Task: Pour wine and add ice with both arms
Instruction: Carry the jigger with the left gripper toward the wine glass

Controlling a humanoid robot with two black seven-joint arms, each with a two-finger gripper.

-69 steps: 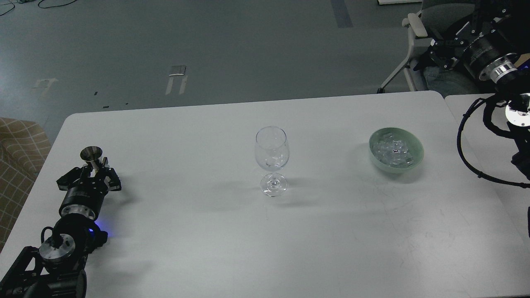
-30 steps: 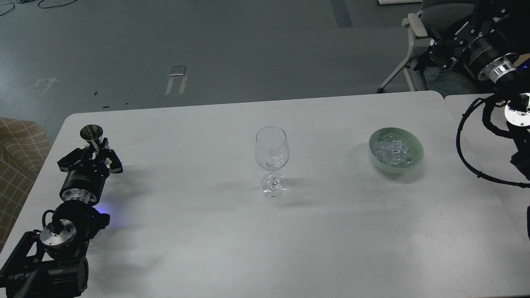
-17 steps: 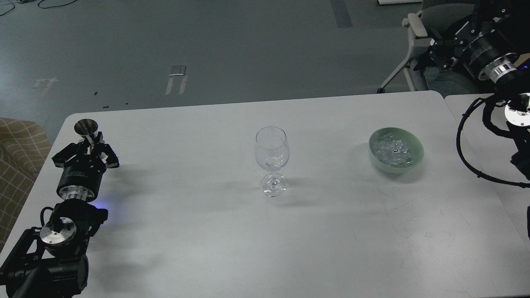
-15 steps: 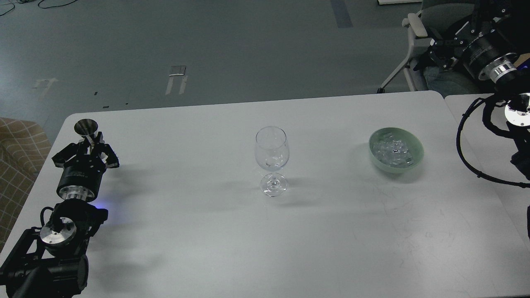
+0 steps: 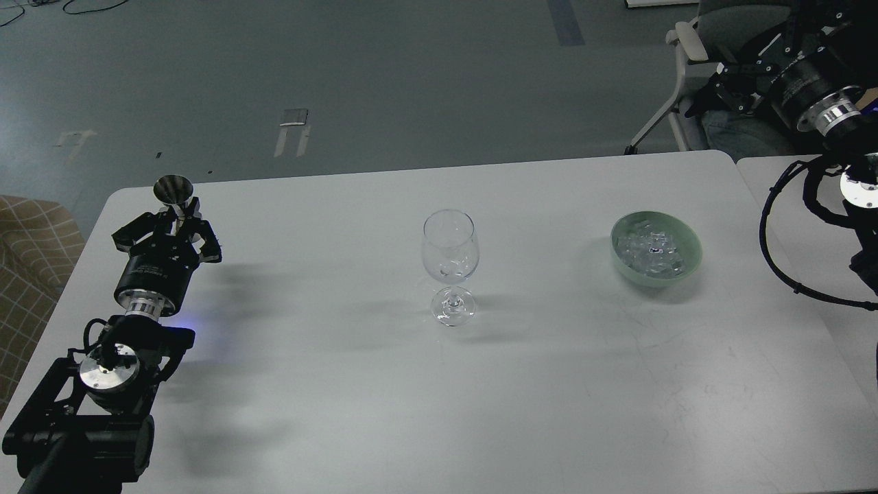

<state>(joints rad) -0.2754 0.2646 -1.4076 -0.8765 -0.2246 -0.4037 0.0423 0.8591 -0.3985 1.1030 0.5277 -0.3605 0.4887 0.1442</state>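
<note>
Left gripper (image 5: 178,214) is pinching a small metal cup (image 5: 173,188) above the table (image 5: 343,384); right gripper is open and empty.

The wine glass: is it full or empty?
Empty. The wine glass stands upright and clear throughout, with no liquid or ice inside.

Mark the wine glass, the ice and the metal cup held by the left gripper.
wine glass (image 5: 449,247), head view, on the empty clear bowl.
ice (image 5: 651,250), head view, on the cubes piled inside the green bowl.
metal cup (image 5: 173,188), head view, on its open rim.
</note>
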